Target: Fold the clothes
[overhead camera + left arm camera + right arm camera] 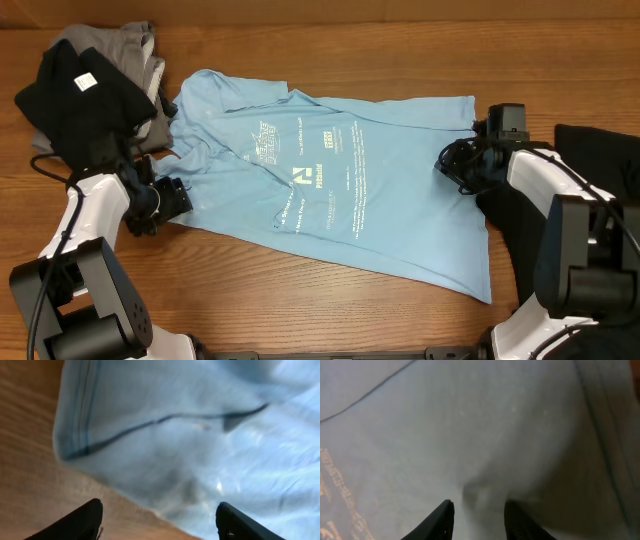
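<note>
The light blue T-shirt (330,190) with printed lettering lies spread across the middle of the wooden table. My left gripper (175,198) is open at its left edge. In the left wrist view the fingers (160,505) are wide apart, straddling the shirt's hemmed edge (200,435) and bare wood. My right gripper (448,163) sits on the shirt's right edge. In the right wrist view its fingers (477,502) are narrowly open, low over the blue cloth (445,425), with a small pucker between the tips.
A black T-shirt (80,90) lies on a grey one (130,40) at the back left, beside my left arm. Another black garment (600,150) lies at the right under my right arm. Bare wood (300,310) runs along the front edge.
</note>
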`<action>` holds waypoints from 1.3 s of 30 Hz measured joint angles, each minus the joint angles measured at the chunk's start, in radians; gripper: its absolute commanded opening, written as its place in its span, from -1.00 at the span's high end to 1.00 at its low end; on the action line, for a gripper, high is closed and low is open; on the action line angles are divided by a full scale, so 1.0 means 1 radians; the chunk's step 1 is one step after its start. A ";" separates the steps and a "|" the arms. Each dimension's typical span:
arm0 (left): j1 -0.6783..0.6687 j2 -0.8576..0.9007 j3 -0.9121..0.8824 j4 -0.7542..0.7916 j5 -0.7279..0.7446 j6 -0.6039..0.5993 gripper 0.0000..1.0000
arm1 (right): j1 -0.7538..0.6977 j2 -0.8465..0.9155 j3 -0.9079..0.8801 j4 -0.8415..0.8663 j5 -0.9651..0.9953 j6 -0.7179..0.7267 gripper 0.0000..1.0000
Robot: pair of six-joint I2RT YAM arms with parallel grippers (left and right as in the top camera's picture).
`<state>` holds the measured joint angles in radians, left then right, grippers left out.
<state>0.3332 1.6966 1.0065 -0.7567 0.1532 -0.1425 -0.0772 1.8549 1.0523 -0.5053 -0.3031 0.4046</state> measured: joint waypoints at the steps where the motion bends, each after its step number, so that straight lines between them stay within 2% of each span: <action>1: 0.000 0.000 -0.002 0.014 0.002 0.003 -0.59 | 0.000 0.001 0.000 0.000 0.008 0.003 0.27; 2: 0.000 0.000 -0.004 0.026 0.002 0.005 -0.58 | 0.000 0.001 0.000 -0.003 0.016 0.006 0.27; 10: 0.000 -0.005 -0.112 0.144 -0.015 0.017 -0.13 | 0.002 0.000 0.000 -0.005 0.032 0.021 0.27; 12: 0.000 -0.015 -0.134 0.181 -0.022 0.016 0.07 | 0.001 0.000 0.000 -0.005 0.034 0.026 0.27; 13: 0.000 -0.019 -0.142 0.193 -0.031 0.017 0.38 | 0.001 0.000 0.000 -0.005 0.035 0.029 0.27; 14: 0.000 -0.022 -0.150 0.206 -0.033 0.019 0.60 | 0.001 0.000 0.000 -0.005 0.037 0.031 0.28; 15: 0.000 -0.024 -0.154 0.212 -0.039 0.019 0.81 | 0.001 0.000 0.001 -0.005 0.038 0.032 0.32; 16: 0.000 -0.024 -0.156 0.217 -0.045 0.016 0.92 | 0.002 0.000 0.000 -0.005 0.039 0.035 0.36; 21: 0.000 -0.024 -0.156 0.200 -0.048 0.019 0.92 | 0.002 0.000 0.001 -0.011 0.069 0.058 0.47; 27: 0.000 -0.008 -0.111 -0.019 -0.069 0.018 0.92 | 0.005 -0.001 0.002 -0.009 0.135 0.132 0.60; 31: 0.000 0.009 -0.047 -0.153 -0.133 0.005 0.92 | 0.006 0.000 0.002 0.007 0.174 0.169 0.61; 39: 0.000 0.009 0.089 -0.243 -0.219 -0.043 0.92 | 0.006 0.022 0.019 0.032 0.200 0.194 0.62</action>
<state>0.3336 1.7058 1.0950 -1.0000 -0.0658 -0.1856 -0.0715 1.8771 1.0718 -0.4736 -0.1036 0.5983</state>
